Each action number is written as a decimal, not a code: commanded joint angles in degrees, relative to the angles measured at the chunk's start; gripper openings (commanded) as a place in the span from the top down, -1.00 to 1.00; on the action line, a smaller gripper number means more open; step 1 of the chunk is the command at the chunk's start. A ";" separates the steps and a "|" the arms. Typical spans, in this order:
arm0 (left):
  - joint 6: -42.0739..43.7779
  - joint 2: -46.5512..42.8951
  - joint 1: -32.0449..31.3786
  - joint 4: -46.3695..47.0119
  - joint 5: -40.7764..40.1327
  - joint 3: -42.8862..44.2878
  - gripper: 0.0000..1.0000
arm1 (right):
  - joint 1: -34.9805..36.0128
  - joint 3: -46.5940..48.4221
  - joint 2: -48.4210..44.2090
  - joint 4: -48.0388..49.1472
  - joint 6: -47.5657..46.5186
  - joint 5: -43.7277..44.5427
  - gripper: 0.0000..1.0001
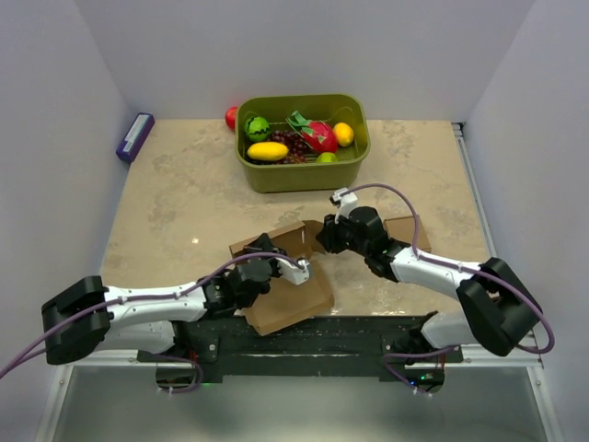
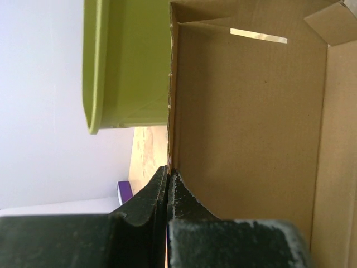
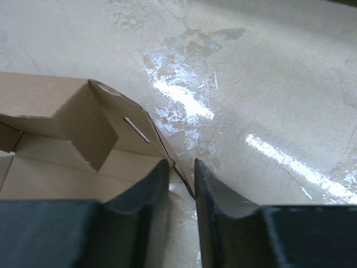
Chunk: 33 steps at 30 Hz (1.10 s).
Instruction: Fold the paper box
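In the top view the two arms cover the middle of the paper box [image 1: 293, 308], so only a flat panel nearest the bases and some raised brown walls show. A second brown cardboard piece [image 1: 403, 227] behind the right arm is half hidden. The left gripper [image 2: 168, 171] is clamped tight on the edge of an upright wall. The creased, plain corrugated inside with its narrow slot lies to the gripper's right and is cut off by the frame. A green bin [image 2: 125, 61] stands beyond to its left. The right gripper [image 3: 179, 167] stands slightly apart, straddling a wall corner. Its own fingers [image 3: 150, 195] hide the box's lower part, and the folded flaps sit to its left on the glossy table [image 3: 262, 84].
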 commanded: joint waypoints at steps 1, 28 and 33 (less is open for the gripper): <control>-2.18 2.35 0.32 1.36 -0.02 1.77 1.00 | -0.10 2.01 0.60 3.53 -0.52 -3.24 0.59; -11.84 1.75 1.82 -3.21 0.41 8.97 0.05 | 10.36 5.26 2.53 -1.83 4.32 15.66 0.89; -17.02 -2.47 2.34 -6.79 0.77 13.10 -0.50 | 10.36 5.08 2.53 -1.21 0.81 14.69 0.91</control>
